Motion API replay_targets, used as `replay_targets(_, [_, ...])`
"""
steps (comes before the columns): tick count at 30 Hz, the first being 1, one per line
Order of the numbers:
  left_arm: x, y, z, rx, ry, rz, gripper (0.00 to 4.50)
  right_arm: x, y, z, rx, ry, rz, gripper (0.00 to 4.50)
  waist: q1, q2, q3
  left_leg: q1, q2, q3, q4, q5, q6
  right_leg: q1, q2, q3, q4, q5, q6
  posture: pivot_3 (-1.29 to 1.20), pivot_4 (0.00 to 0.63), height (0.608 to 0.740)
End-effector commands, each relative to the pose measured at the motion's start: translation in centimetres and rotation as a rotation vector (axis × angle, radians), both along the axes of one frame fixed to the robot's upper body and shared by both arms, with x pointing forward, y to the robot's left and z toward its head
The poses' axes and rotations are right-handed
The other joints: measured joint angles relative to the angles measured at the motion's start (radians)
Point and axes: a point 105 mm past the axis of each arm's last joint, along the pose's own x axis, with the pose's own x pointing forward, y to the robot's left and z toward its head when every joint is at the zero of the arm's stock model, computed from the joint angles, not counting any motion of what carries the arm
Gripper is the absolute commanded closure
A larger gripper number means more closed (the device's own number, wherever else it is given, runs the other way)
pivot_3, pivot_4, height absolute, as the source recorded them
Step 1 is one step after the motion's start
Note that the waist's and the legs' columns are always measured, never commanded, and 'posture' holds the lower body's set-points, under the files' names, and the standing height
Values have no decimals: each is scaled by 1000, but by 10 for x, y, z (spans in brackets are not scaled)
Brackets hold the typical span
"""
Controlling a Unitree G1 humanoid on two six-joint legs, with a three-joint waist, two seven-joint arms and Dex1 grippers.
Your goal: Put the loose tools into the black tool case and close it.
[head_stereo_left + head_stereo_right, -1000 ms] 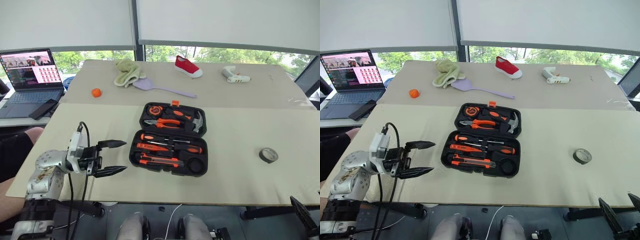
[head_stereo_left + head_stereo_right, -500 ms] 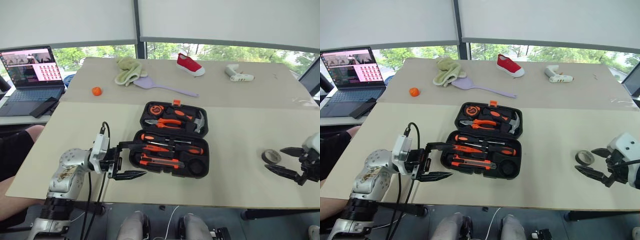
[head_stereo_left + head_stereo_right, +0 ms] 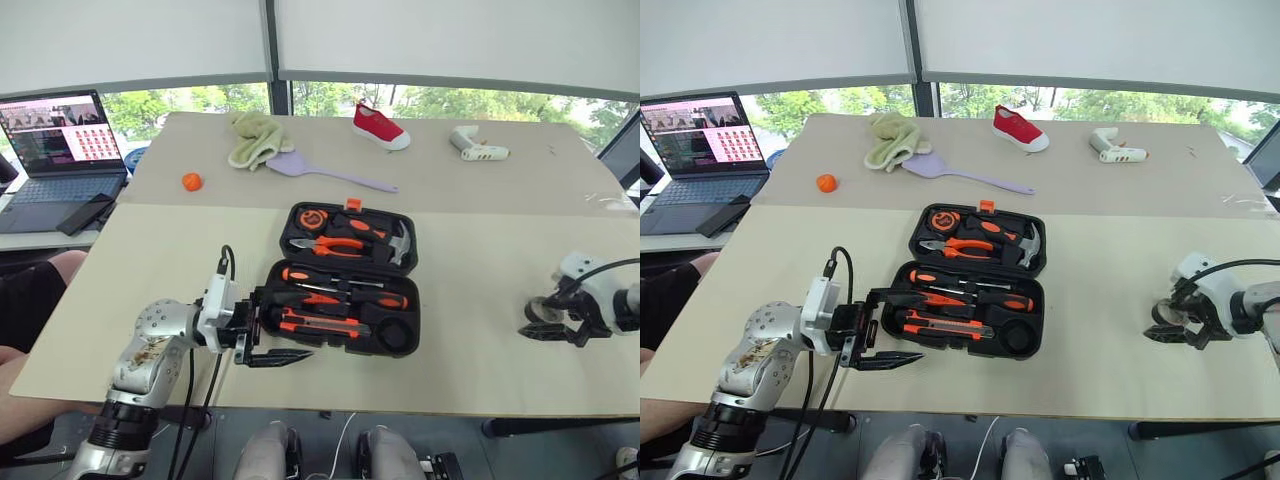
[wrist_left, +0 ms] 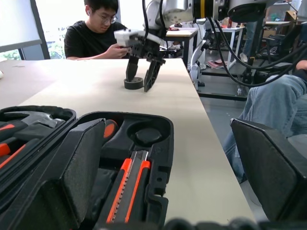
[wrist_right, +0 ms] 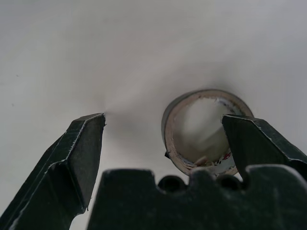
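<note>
While the case (image 3: 345, 280) lies open in the middle of the surface (image 3: 470, 260), its two halves hold orange-and-black tools in their slots: pliers (image 3: 335, 246) and a hammer (image 3: 398, 243) in the far half, screwdrivers (image 3: 345, 297) and a knife (image 3: 315, 323) in the near half, with a round slot at the near half's right end empty. The left claw (image 3: 278, 328) sits at the case's left near corner, its fingers spread wide and pointing level across toward the case; one finger lies over the case's left edge and the other just off its near edge, gripping nothing. Well to the right of the case, the tape roll (image 3: 1165, 313) lies flat on the surface, and the right claw (image 3: 1164, 322) is lowered over it, tilted down. Its fingers (image 5: 81, 143) are apart, with one on the bare surface beside the roll and the other over the roll's far rim; whether they touch the tape cannot be told. Beyond the case, on the far surface, lie a red shoe (image 3: 380, 127), a purple spatula (image 3: 325, 175), a green cloth (image 3: 255, 140), a small orange ball (image 3: 191, 181) and a white tool (image 3: 475, 147). A laptop (image 3: 62, 150) stands open far to the case's left.
</note>
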Motion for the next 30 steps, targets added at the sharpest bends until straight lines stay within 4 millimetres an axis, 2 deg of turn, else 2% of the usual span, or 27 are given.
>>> replay_targets(1, [-1,-5,11,-23,-50,-3,0,4,-2,9,-11,-9,10,1067,0,0,0,0,0,0,0,0,0,0,0,0,0,0,0,0,150,740])
replay_targets(10, [3,-5,13,-38,-58,21,0,10,10,25,51,-54,82,4222,-2,0,0,0,0,0,0,0,0,0,0,0,0,0,0,0,150,740])
replay_targets(11, [3,-5,14,-41,-57,25,0,11,13,27,73,-63,94,4416,-3,0,0,0,0,0,0,0,0,0,0,0,0,0,0,0,150,740])
replay_targets(13, [4,-3,13,-44,-53,29,0,11,23,32,123,-69,136,4416,-4,0,0,0,0,0,0,0,-1,0,0,0,0,0,0,0,150,740])
replay_targets(15, [5,0,11,-35,-53,39,0,13,51,46,234,-97,222,4416,-6,0,0,0,0,0,0,0,-1,0,0,0,0,0,0,0,150,740])
replay_targets(17, [8,4,9,-27,-55,61,0,11,89,64,349,-123,352,4416,-9,0,0,0,1,0,0,0,-1,0,0,0,1,0,0,0,150,740])
replay_targets(20, [9,12,3,-6,-39,86,0,-8,144,77,471,-59,500,4416,-17,1,1,1,2,0,-1,1,-1,0,1,0,1,0,0,0,150,740])
replay_targets(24, [10,22,-4,18,-34,118,0,-36,191,71,508,58,618,4416,-15,1,1,1,2,-2,-1,0,-1,0,-3,-1,1,0,-1,0,150,740])
replay_targets(26, [12,25,-4,24,-40,132,0,-39,203,64,493,70,615,4416,-8,0,2,0,1,-3,-1,-1,0,0,-5,-2,0,0,-1,0,150,740])
replay_targets(30, [8,29,-7,30,-36,146,0,-43,216,40,441,130,581,4416,-1,0,2,-1,0,-2,0,-5,-1,-2,-7,-2,-1,1,0,0,150,740])
